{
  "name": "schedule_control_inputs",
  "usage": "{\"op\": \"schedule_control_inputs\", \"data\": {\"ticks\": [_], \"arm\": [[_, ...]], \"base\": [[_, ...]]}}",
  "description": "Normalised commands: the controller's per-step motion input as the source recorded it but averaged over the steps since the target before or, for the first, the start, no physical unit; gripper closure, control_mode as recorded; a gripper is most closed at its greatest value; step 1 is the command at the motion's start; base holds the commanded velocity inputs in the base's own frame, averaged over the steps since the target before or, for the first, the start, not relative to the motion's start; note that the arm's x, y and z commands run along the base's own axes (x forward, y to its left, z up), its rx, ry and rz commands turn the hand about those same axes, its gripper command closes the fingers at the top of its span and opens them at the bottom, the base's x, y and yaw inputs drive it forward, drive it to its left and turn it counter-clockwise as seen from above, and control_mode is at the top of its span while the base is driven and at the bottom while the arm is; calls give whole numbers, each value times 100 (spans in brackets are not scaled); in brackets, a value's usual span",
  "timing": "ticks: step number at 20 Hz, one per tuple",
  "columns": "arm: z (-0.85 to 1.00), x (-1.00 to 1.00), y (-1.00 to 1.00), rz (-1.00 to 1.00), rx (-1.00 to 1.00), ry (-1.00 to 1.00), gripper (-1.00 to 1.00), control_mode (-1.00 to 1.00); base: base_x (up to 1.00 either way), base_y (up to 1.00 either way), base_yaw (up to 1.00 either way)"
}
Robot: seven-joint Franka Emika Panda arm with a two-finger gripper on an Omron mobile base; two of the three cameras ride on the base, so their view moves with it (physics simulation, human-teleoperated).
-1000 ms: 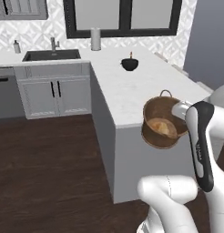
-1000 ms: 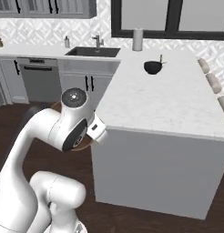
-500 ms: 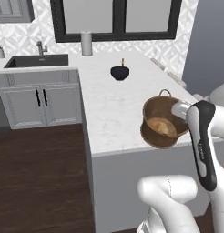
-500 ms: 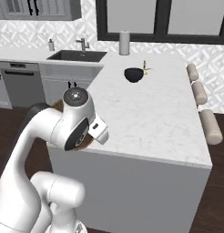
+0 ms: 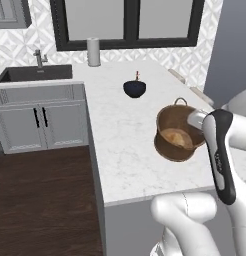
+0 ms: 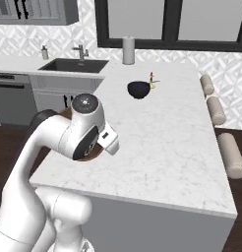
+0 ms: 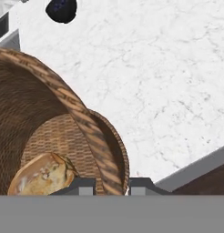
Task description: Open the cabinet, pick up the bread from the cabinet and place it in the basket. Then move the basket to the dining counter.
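The arm is carrying the basket [image 5: 177, 135] by its rim — in the hand view the jaws are pinching the woven wall between them, one finger inside and one outside, drawn in narrow on it. The gripper [image 7: 111, 184] is biting just the top edge, which, I'd say, is why the basket is hanging tilted rather than level: its weight is swinging below the one pinched spot. The thin looped handle [image 5: 180, 101] is standing free on the side away from the jaws, unused.

The bread [image 7: 41, 175] is lying in the bottom of the basket, just beside the inner finger and below it, resting where the tilt is letting it settle. Tipped as it is, the deep wall is keeping the roll in.

The basket is hanging above the dining counter [image 6: 172, 142], over its near end, and I cannot tell whether its bottom is touching the worktop. A small dark bowl [image 6: 138, 89] is sitting well ahead of the jaws, far enough to be out of the way. What looks left is lowering the basket onto the marble and letting go — gently, so it is not rolling onto its side.
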Motion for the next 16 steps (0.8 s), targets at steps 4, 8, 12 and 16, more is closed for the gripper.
{"op": "schedule_control_inputs", "data": {"ticks": [4,8,12,16], "arm": [[-48,64,-54,-2,3,11,100,-100],[-100,100,-56,0,3,21,100,-100],[-85,100,-58,0,12,8,100,-100],[-53,90,-33,0,12,1,100,-100]], "base": [[0,0,0],[0,0,0],[0,0,0],[0,0,0]]}}
